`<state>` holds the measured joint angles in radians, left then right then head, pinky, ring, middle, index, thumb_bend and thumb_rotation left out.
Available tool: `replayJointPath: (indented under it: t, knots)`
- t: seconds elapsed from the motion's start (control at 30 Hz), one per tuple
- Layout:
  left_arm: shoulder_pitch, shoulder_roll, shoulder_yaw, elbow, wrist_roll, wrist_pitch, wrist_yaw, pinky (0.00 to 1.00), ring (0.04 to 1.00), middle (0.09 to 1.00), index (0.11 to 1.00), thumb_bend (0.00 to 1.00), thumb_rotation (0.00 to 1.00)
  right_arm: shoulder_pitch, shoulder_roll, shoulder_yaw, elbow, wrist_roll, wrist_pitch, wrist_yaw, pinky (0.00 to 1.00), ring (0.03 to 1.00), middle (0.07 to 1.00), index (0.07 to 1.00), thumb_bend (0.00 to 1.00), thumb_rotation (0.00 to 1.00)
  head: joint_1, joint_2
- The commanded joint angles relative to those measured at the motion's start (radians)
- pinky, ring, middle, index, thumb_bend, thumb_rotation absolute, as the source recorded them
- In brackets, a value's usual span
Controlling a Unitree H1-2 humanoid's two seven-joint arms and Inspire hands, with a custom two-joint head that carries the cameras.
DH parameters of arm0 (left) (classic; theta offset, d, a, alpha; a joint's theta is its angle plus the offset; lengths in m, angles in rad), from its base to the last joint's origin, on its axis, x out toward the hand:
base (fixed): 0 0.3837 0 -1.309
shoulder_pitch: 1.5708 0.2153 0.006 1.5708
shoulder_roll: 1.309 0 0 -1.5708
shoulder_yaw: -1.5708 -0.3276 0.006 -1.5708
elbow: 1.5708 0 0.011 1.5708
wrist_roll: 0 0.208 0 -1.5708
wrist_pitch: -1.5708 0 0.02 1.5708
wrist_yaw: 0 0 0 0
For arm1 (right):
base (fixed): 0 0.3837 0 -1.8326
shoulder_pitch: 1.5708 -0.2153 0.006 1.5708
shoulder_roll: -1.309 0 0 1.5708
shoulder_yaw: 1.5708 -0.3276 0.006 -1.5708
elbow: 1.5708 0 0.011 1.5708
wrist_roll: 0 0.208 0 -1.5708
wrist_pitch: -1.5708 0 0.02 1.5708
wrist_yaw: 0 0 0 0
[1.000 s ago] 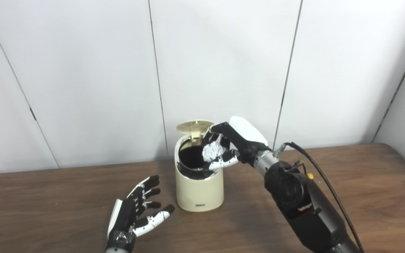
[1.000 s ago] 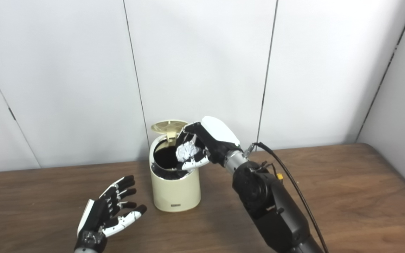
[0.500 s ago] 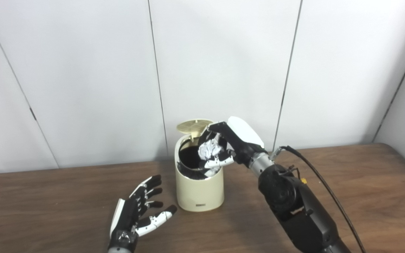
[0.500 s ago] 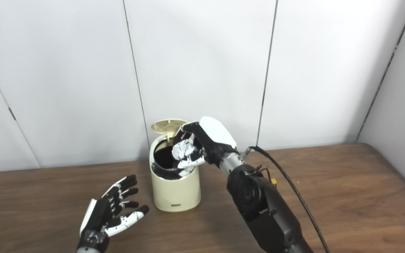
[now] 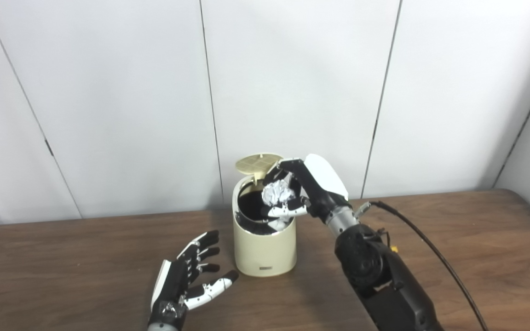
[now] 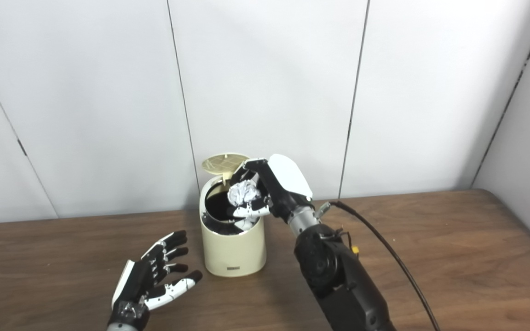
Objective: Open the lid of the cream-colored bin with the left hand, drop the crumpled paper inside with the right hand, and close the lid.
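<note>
The cream-colored bin [image 5: 265, 248] stands on the wooden table near the wall, its round lid [image 5: 259, 162] tipped up at the back and its dark inside showing. My right hand [image 5: 308, 191] hovers over the bin's right rim, shut on the crumpled paper [image 5: 276, 193], a whitish ball held just above the opening. My left hand [image 5: 187, 280] hovers open above the table to the left of the bin, fingers spread, touching nothing. In the right eye view the paper [image 6: 243, 192] sits over the opening of the bin [image 6: 233, 248].
A black cable [image 5: 435, 253] runs from my right wrist across the table's right side. White wall panels stand close behind the bin. The table edge [image 5: 529, 202] angles in at the far right.
My right hand has carried the paper a little further left over the bin's opening. The camera has shifted slightly. My left hand stays open above the table.
</note>
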<state>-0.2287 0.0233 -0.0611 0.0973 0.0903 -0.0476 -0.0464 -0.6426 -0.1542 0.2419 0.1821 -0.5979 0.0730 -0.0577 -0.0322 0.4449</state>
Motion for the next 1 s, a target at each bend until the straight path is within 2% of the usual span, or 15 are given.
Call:
replayJointPath:
  t: [0.0, 0.1, 0.2, 0.23, 0.3, 0.4, 0.8, 0.97]
  knots:
    - [-0.025, -0.002, -0.002, -0.027, 0.005, -0.025, 0.008, 0.68, 0.816, 0.860, 0.868, 0.68, 0.06, -0.035, 0.010, -0.004, -0.011, 0.006, -0.050, -0.027, 0.37, 0.412, 0.492, 0.505, 0.52, 0.00, 0.001, 0.002]
    - [-0.022, -0.004, -0.005, -0.034, 0.008, -0.019, 0.008, 0.67, 0.815, 0.862, 0.869, 0.69, 0.06, -0.029, 0.012, -0.004, -0.007, 0.015, -0.061, -0.037, 0.36, 0.409, 0.495, 0.508, 0.52, 0.00, 0.002, 0.004]
    - [-0.022, -0.005, -0.003, -0.036, 0.006, -0.016, 0.007, 0.68, 0.817, 0.858, 0.870, 0.67, 0.05, -0.026, 0.002, 0.009, -0.004, 0.003, -0.063, -0.028, 0.36, 0.419, 0.540, 0.518, 0.51, 0.00, 0.003, 0.006]
    - [-0.022, -0.006, -0.003, -0.035, 0.005, -0.017, 0.007, 0.68, 0.815, 0.856, 0.868, 0.67, 0.04, -0.025, -0.002, 0.013, -0.007, -0.002, -0.057, -0.019, 0.40, 0.504, 0.631, 0.506, 0.52, 0.08, 0.003, 0.006]
    - [-0.023, -0.006, -0.003, -0.033, 0.005, -0.019, 0.006, 0.66, 0.813, 0.857, 0.867, 0.67, 0.05, -0.022, -0.008, 0.019, -0.018, -0.012, -0.037, -0.003, 0.44, 0.598, 0.734, 0.654, 0.79, 0.05, 0.003, 0.009]
    - [-0.023, -0.005, -0.004, -0.031, 0.006, -0.021, 0.005, 0.65, 0.810, 0.860, 0.868, 0.68, 0.05, -0.019, -0.012, 0.023, -0.029, -0.024, -0.023, 0.006, 0.47, 0.638, 0.796, 0.678, 0.84, 0.06, 0.004, 0.009]
    - [-0.026, -0.007, -0.006, -0.028, 0.016, -0.016, 0.008, 0.69, 0.808, 0.856, 0.859, 0.68, 0.05, -0.012, -0.022, 0.022, -0.064, -0.037, 0.024, 0.054, 0.52, 0.673, 0.857, 0.711, 0.85, 0.08, 0.004, 0.014]
    - [-0.027, -0.007, -0.005, -0.027, 0.014, -0.016, 0.006, 0.67, 0.814, 0.859, 0.861, 0.68, 0.05, -0.011, -0.026, 0.024, -0.074, -0.040, 0.041, 0.072, 0.54, 0.682, 0.869, 0.729, 0.86, 0.10, 0.004, 0.015]
